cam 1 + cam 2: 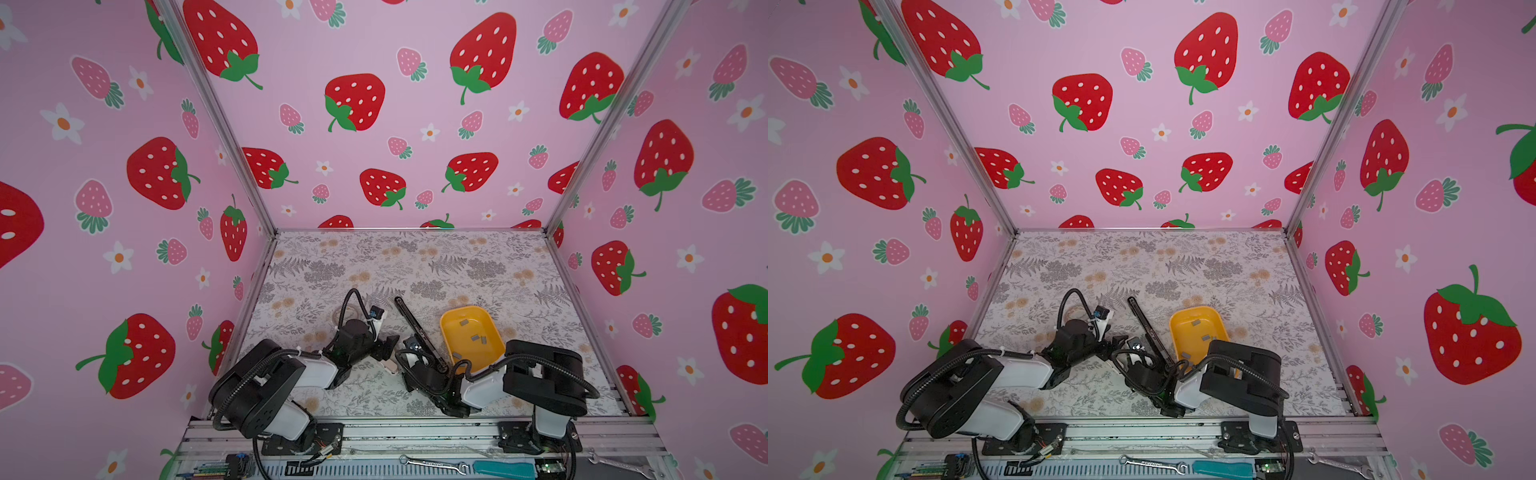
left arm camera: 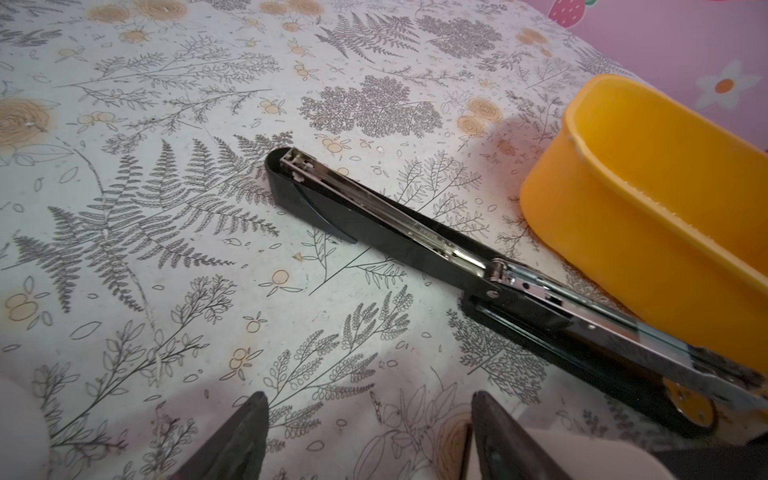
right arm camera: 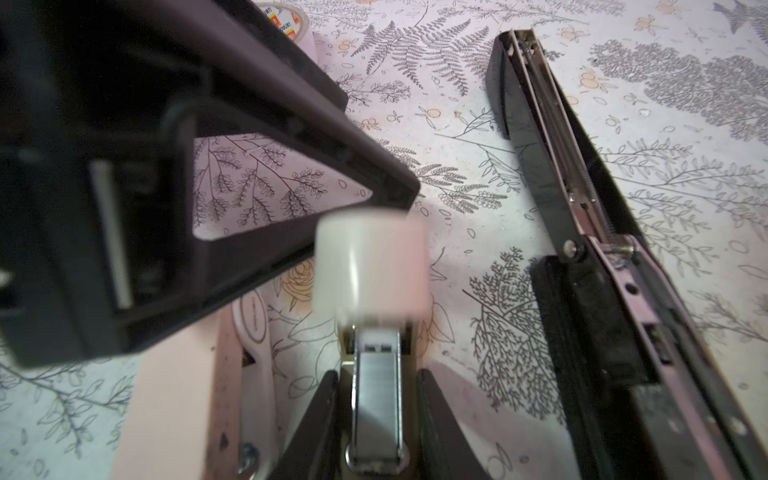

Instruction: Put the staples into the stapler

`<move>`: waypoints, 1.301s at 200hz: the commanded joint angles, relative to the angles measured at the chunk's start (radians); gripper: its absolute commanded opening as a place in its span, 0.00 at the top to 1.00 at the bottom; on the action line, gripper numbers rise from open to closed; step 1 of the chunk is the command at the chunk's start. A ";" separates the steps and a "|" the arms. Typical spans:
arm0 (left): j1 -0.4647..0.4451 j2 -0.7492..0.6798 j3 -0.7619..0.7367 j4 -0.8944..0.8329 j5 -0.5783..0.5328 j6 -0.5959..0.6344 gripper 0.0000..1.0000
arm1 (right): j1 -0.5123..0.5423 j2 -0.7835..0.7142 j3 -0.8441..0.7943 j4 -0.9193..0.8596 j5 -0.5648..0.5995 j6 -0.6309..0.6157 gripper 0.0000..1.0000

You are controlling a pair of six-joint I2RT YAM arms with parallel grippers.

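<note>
Right fingers [image 3: 316, 424] clamped pink stapler [image 3: 254, 332] at its magazine, staple strip [image 3: 376, 390] seated inside; left fingers [image 2: 245, 432] were open, empty. Strip looked light, brittle, slippery; I'd grip its long edges.

Walls [image 1: 395, 124]: pink; print of red strawberries with green leaves, smaller pink strawberries, white flowers with orange centres.
Tabletop [image 1: 374, 266]: off-white; grey fern and foliage line print, pale orange blooms.
Tray [image 1: 446, 332]: yellow-orange; staples [image 1: 474, 337] inside grey.
Black stapler [image 2: 374, 224]: black body, silver rail.
Pale stapler [image 3: 370, 266]: cream-white nose, silver-grey strip in channel.
Left gripper [image 2: 365, 399], right gripper [image 3: 376, 378]: black.
</note>
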 commanded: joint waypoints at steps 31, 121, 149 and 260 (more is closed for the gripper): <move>-0.036 0.012 0.000 0.056 0.011 0.066 0.22 | -0.016 0.022 0.003 -0.042 -0.041 0.030 0.80; -0.065 -0.007 -0.029 0.069 -0.042 0.116 0.24 | -0.017 -0.084 -0.048 -0.052 -0.008 0.007 0.55; -0.070 -0.003 -0.030 0.069 -0.044 0.118 0.24 | -0.014 -0.169 -0.073 -0.062 -0.013 -0.004 0.41; -0.089 0.020 -0.014 0.072 -0.043 0.137 0.25 | -0.011 -0.390 -0.064 -0.175 0.060 -0.032 0.62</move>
